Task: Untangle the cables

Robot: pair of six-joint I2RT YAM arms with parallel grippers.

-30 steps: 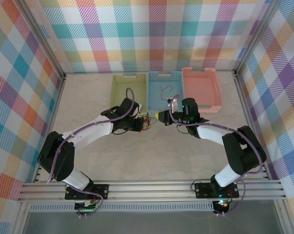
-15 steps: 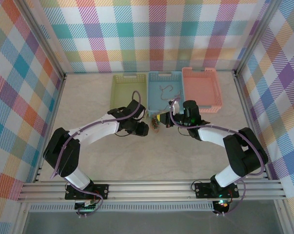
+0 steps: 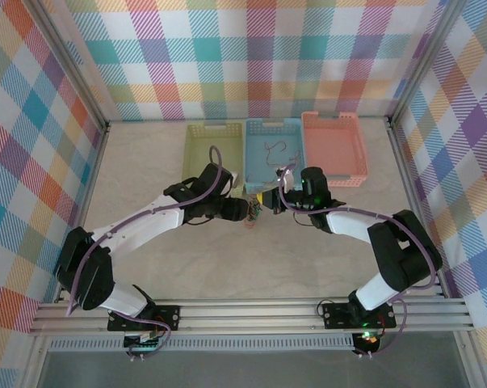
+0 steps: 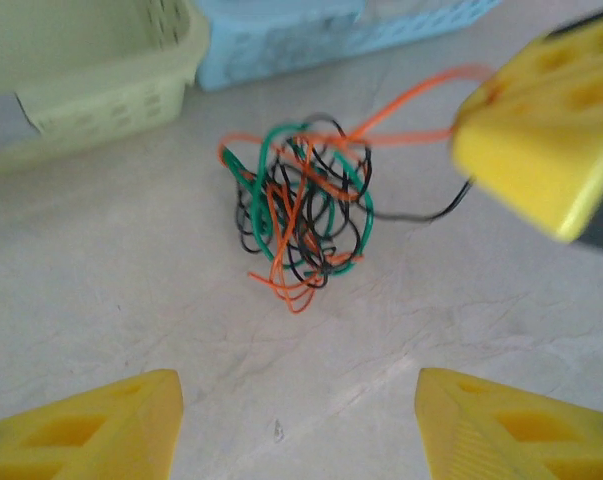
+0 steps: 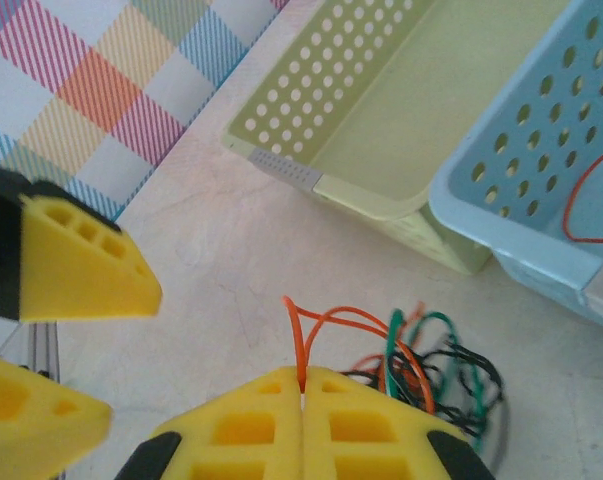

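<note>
Left hand (image 4: 299, 425) has just let go and now stands wide and empty. The cables (image 4: 301, 215) hang bunched above the bench (image 4: 111, 290) mid-frame, while the right hand (image 5: 303, 388), closed, pinches an orange strand (image 5: 317, 328), so pulling apart can begin.

My left gripper (image 4: 296, 405) has its jaws spread wide. Just ahead of it and to the right, my right gripper (image 5: 302, 385) has its fingers pressed flat together on an orange strand of the cables (image 4: 301, 210). The left arm (image 3: 138, 230) and right arm (image 3: 352, 225) bow outward at the elbows, tips nearly meeting.
</note>
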